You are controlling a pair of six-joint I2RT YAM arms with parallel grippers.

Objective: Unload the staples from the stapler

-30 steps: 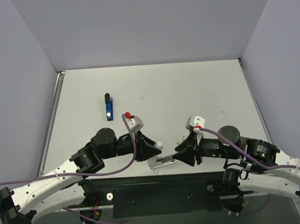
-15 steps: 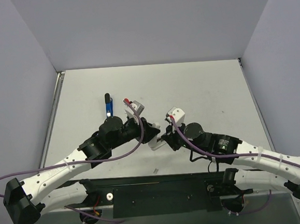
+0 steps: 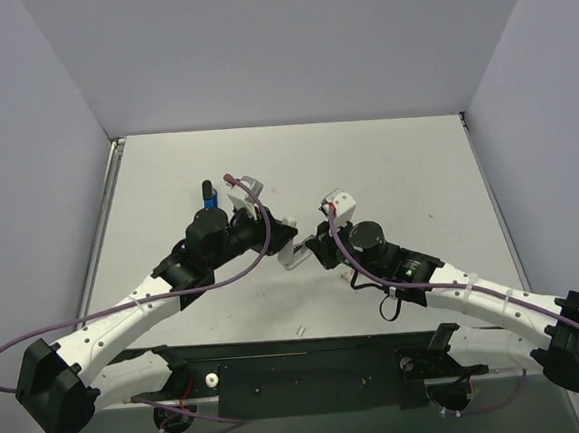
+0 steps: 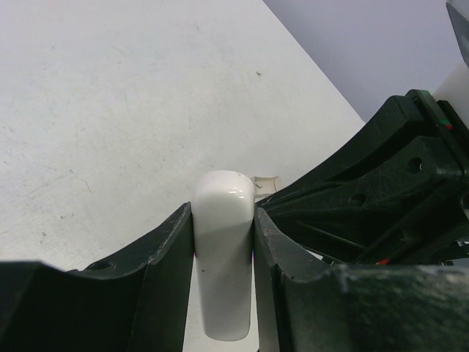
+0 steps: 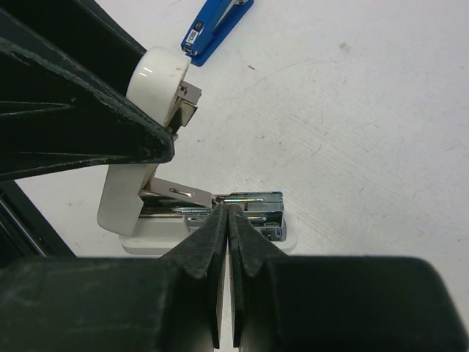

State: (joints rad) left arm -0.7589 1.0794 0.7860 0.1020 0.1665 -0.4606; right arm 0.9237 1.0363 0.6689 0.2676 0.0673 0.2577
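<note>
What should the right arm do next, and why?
Probably draw the right gripper back slowly, to slide any staples out of the magazine. The left gripper holds the lid of the white stapler open, and the right one is shut at the exposed magazine. Whether it grips staples isn't clear.

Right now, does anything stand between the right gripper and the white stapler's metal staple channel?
Nothing visible does. The left gripper holds the white stapler open by its lid, and the right gripper, shut, sits right at the exposed staple channel. The blue stapler lies apart.
</note>
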